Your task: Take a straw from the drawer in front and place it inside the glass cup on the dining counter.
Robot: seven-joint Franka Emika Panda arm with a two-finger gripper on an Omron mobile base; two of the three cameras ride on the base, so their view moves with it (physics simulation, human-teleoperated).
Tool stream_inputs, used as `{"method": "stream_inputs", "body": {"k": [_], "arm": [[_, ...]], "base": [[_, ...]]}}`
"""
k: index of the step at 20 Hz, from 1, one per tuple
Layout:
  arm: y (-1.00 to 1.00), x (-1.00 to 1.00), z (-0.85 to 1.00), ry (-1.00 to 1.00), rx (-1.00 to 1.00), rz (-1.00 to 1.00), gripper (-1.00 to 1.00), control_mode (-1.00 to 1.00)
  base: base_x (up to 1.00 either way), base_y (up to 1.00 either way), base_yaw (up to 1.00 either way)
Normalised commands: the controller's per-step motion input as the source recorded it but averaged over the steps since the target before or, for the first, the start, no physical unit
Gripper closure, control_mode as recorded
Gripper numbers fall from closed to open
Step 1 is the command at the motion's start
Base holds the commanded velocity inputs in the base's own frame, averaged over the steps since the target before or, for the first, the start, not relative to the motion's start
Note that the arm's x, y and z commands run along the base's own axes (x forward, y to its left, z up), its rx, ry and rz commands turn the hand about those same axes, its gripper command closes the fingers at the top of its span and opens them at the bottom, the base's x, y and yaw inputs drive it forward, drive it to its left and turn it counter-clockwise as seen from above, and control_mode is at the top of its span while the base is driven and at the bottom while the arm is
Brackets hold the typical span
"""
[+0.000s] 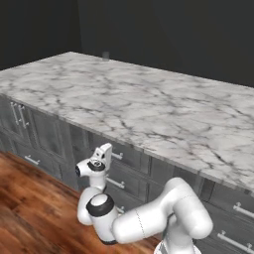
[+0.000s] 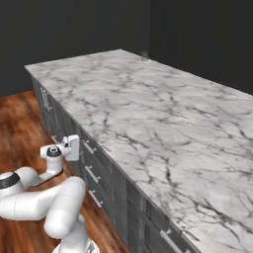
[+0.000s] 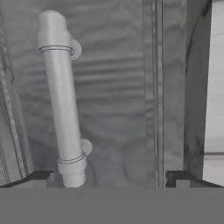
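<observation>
The drawer (image 3: 118, 87) is shut; its dark-grey front with the silver bar handle (image 3: 61, 100) is close in the hand view. My gripper (image 3: 109, 179) is open, and the handle runs just inside one fingertip (image 3: 41, 177) without being clamped. From the base views, my gripper (image 1: 110, 151) (image 2: 78, 147) is level with the top drawer row, right under the edge of the dining counter (image 1: 149, 109) (image 2: 158, 113). The glass cup (image 1: 105, 55) (image 2: 144, 55) is a faint small shape at the counter's far edge. The straw is hidden.
More grey drawers (image 1: 115, 182) sit below the top row, with others to the right (image 1: 238, 211). Cabinet doors with upright handles (image 1: 20, 114) stand to the left. The wooden floor (image 1: 30, 208) lies in front of the counter. The robot's own elbow (image 1: 173, 213) bulks low in front.
</observation>
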Motion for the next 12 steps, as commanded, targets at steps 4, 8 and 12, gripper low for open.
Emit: {"method": "stream_inputs", "body": {"k": [4, 8, 12], "arm": [[-0.03, 0.38, -0.40, 0.00, 0.00, 0.08, -1.00, -1.00], [-0.01, 0.34, -0.46, 0.00, 0.00, 0.08, -1.00, -1.00], [-0.09, 0.30, -0.52, 0.00, 0.00, 0.08, -1.00, -1.00]], "base": [[0.00, 0.00, 0.00], [0.00, 0.00, 0.00], [0.00, 0.00, 0.00]]}}
